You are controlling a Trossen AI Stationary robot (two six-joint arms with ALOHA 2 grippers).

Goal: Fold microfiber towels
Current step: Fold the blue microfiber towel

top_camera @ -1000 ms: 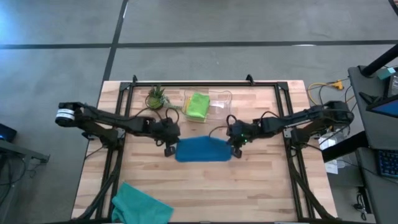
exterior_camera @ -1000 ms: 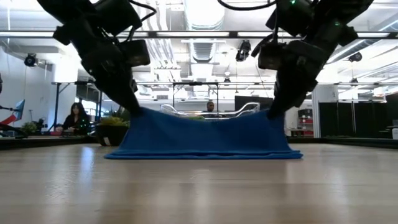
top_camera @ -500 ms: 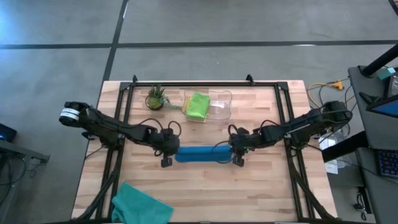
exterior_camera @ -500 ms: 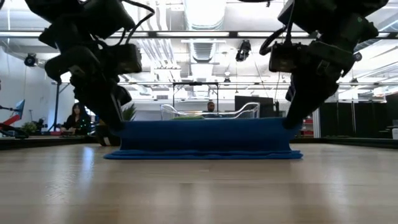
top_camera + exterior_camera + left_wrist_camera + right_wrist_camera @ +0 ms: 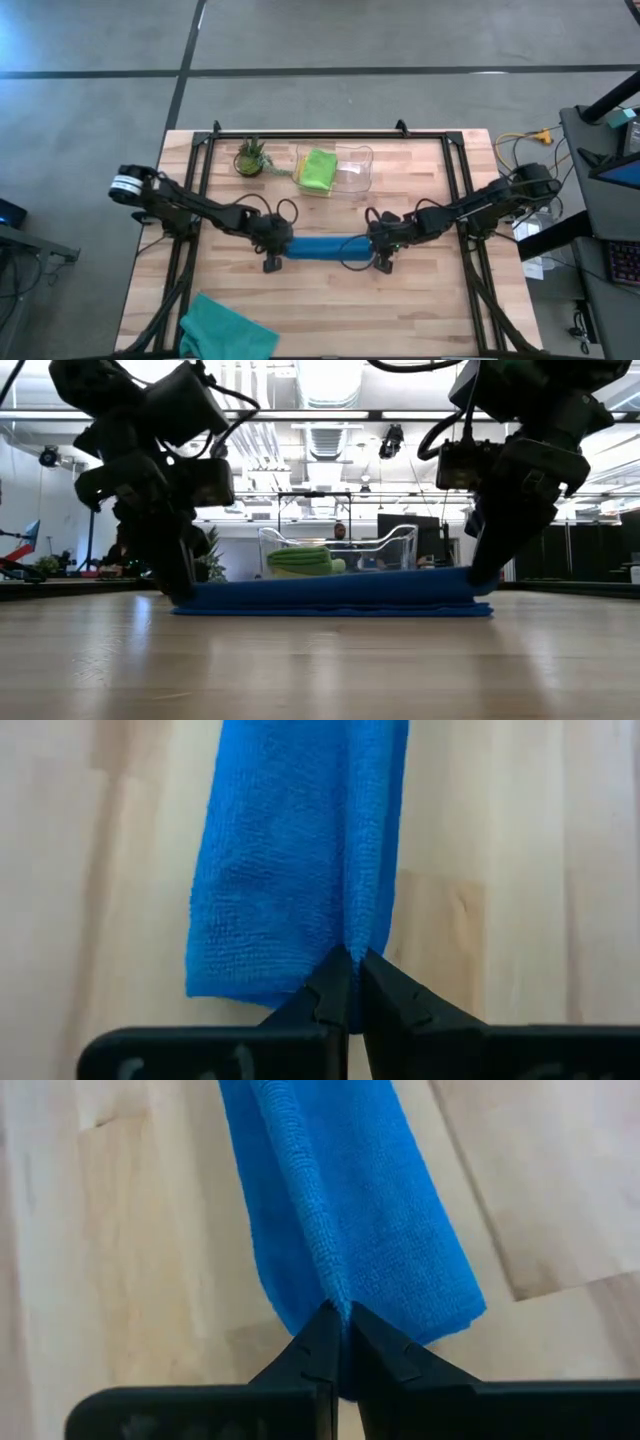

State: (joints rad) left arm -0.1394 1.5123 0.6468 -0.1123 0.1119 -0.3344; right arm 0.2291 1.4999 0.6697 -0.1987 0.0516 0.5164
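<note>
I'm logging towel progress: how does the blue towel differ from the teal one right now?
The blue towel lies mid-table as a neat narrow band; the teal towel sits rumpled at the near left edge. The left claw and right claw pinch the blue one's ends; nothing touches the teal. Both rest on the table.

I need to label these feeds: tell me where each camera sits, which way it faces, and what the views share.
High view: overhead, straight down on the table; both arms, blue towel, teal towel, bin.
Low view: table height, level toward the room; both arms from above.
Left wrist view: past the left gripper, shut on the towel's edge.
Right wrist view: past the right gripper, likewise.
All four share the blue towel.
</note>
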